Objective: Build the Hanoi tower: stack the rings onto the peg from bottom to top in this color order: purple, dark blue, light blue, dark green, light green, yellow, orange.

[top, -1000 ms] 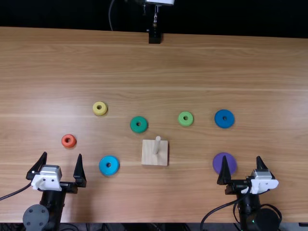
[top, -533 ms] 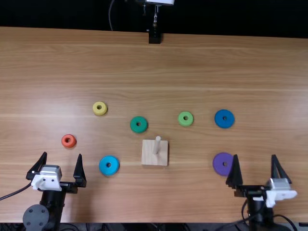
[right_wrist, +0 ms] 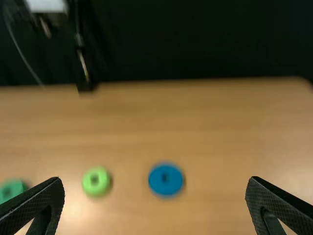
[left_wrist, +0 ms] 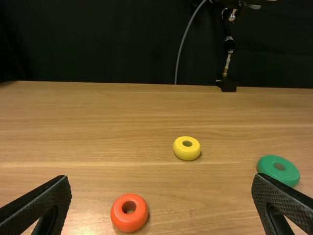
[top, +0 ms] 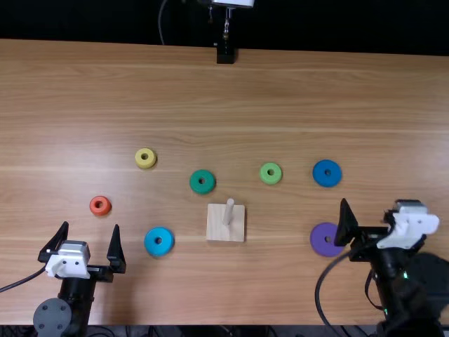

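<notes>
Gripper on the right point(right_wrist: 155, 179) parted wide, purple ring point(top: 318, 240) waiting

Its fingers stand well apart with nothing between them. In the top view one overlaps the purple ring's edge; whether they touch is hard to tell from that angle. The ring lies flat on the table point(top: 231, 288), to the right of the wooden base point(top: 217, 228), whose peg point(top: 229, 211) is bare.

That makes this, by all appearances, the opening step: fetching purple. The next move calls for centring the open fingers over the ring, lowering them astride it and closing, then lifting it above the peg's tip. Dark blue point(top: 322, 180) should follow. The left gripper point(top: 91, 225), also open and empty, sits near the orange ring point(top: 93, 204).
</notes>
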You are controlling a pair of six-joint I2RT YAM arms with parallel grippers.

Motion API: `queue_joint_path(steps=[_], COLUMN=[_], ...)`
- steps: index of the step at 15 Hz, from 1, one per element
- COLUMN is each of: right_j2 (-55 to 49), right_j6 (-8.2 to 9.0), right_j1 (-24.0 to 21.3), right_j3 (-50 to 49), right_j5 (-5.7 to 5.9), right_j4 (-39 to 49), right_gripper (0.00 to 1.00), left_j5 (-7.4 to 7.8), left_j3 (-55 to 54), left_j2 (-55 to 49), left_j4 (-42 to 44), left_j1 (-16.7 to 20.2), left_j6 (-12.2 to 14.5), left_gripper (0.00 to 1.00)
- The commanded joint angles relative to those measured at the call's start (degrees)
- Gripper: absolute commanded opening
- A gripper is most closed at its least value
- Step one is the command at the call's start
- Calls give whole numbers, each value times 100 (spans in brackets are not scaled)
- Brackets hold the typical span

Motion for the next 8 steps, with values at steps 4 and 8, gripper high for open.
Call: queue_joint_path(steps=[4,8], right_j2=[1459,2760], right_j6=[-13,18], right_j1=[-52,-34], right_j3=[147,121], right_j5=[20,10], right_j4=[-233,-487], right_gripper=[100,100], left_j5=[44,44], left_j3=[-93,-93], left_j2=[-69,-69], left_j4=[-102,-102], left_j1=[38,38], left_j6=[30,20], left_gripper=[100,100])
